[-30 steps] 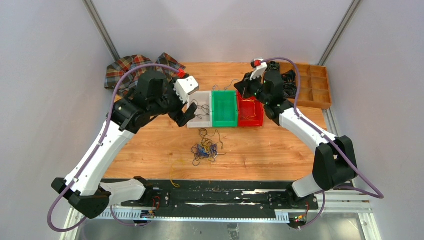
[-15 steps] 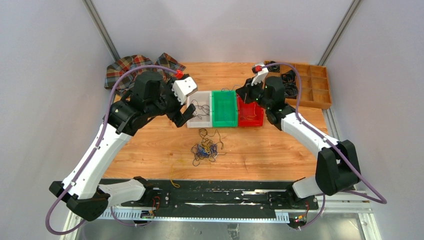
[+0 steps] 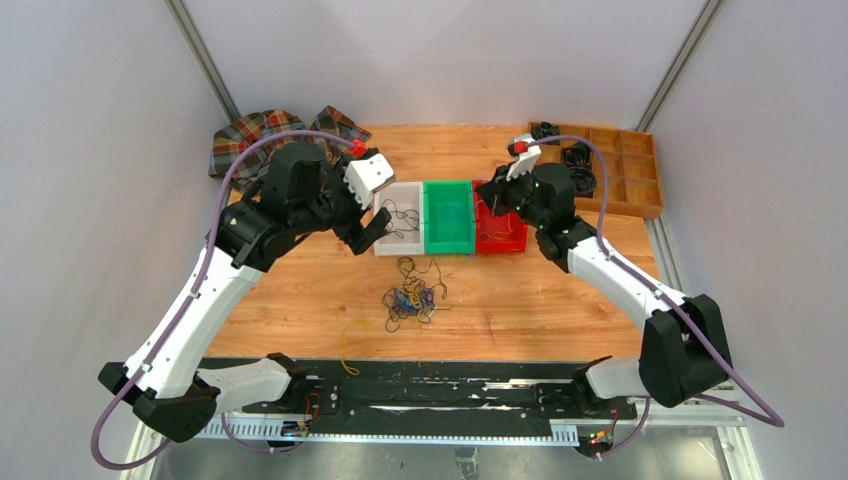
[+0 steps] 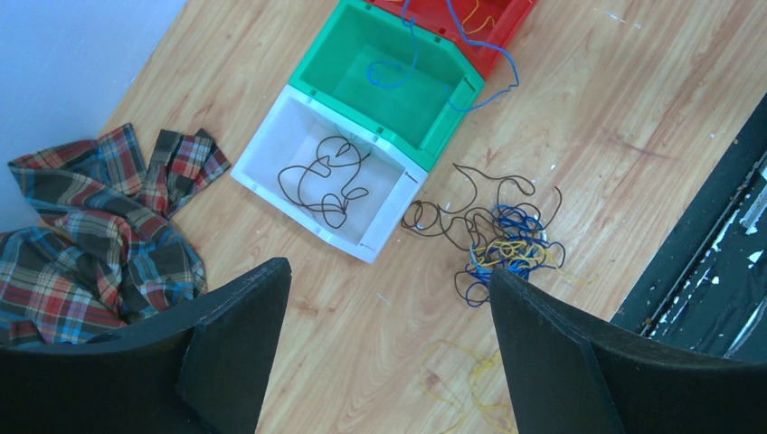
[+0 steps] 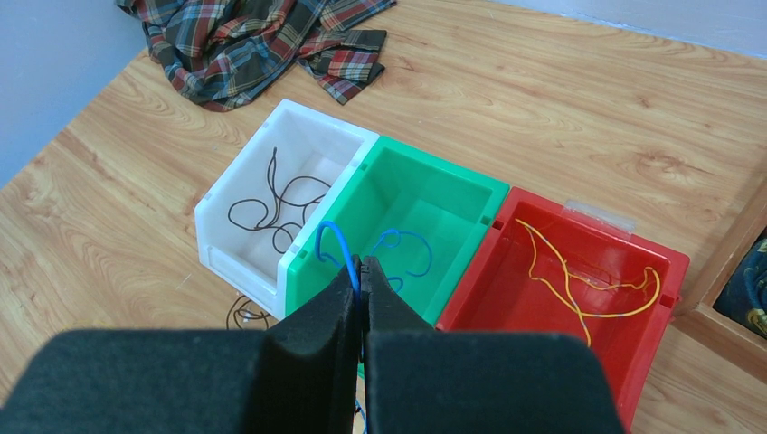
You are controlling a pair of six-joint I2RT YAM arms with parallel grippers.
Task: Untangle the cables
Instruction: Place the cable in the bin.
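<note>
We log a wooden table (image 3: 560,300) carrying a white bin (image 3: 398,251), green bin (image 3: 448,250) and red bin (image 3: 500,248) touching in a row. A cable tangle (image 3: 410,298) lies near them, plaid cloth (image 3: 245,140) far-left, compartment tray (image 3: 632,208) far-right.

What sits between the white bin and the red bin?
The green bin, flush against the white bin and red bin, with a blue cable looped inside; clearest in the right wrist view.
</note>
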